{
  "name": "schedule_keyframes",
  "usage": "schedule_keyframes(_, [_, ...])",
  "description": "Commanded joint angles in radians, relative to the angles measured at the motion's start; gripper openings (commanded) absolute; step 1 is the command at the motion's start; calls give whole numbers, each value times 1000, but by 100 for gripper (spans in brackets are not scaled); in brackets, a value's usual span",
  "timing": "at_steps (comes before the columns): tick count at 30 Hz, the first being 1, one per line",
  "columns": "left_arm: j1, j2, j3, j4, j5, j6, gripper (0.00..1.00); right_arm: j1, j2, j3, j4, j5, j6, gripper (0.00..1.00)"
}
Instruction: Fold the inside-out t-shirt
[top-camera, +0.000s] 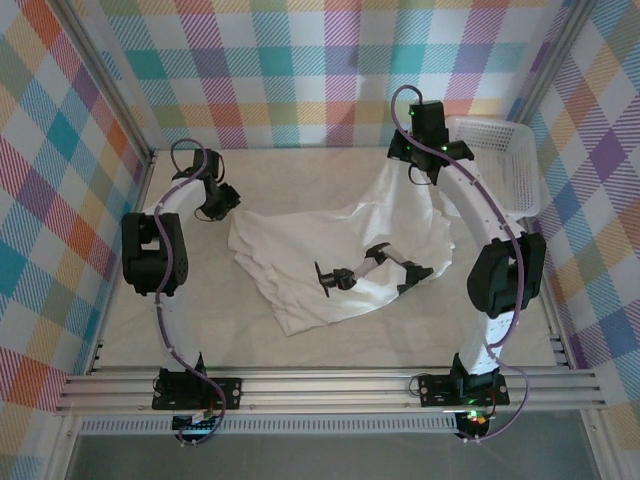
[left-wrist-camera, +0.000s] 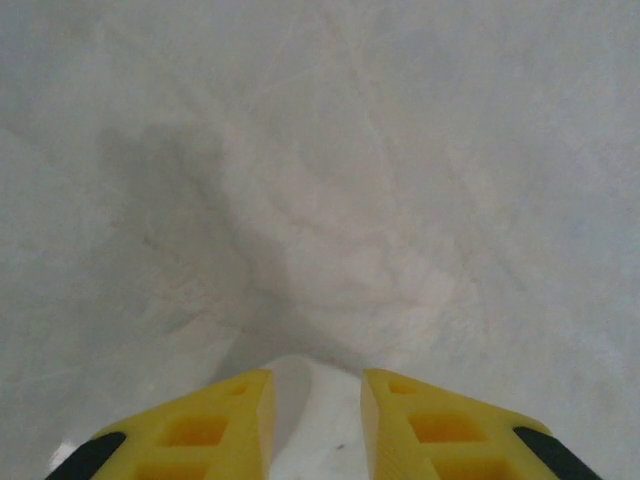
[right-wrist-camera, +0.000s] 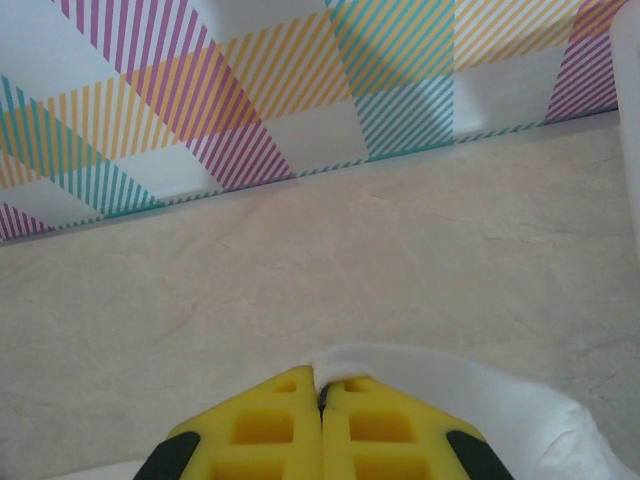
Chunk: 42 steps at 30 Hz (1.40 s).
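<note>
The inside-out t-shirt is a white cloth lying rumpled across the middle of the table. Its back right part is pulled up into a peak. My right gripper is shut on that peak; in the right wrist view a thin white hem pokes out from between the closed yellow fingers of the gripper. My left gripper is low at the shirt's left side. In the left wrist view it is open, its yellow fingers apart over white cloth, with a fold lying loose in the gap.
A white mesh basket stands at the back right corner, just beyond the right arm. Checked walls close in the back and both sides. A dark jointed shape shows on the shirt's middle. Bare table lies in front of the shirt.
</note>
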Motion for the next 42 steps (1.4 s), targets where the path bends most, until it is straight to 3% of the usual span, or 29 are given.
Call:
schedule_keyframes(1, [15,-89,-78,-39,-11,4,29,-10,-42,-6,18,-15,-3,0])
schedule_keyframes(8, [15,-161,-250,148,157,34,34,-10,-47,-24,26,-28,10,0])
schedule_keyframes(23, [15,-86,-283,314,203,77,32,-10,-39,-15,20,-36,14,0])
schedule_keyframes(32, [14,-146,-344,278,81,170,36,-10,-36,-13,18,-53,22,0])
schedule_keyframes(42, [15,-92,-319,335,171,131,38,-11,-37,-13,13,-51,25,0])
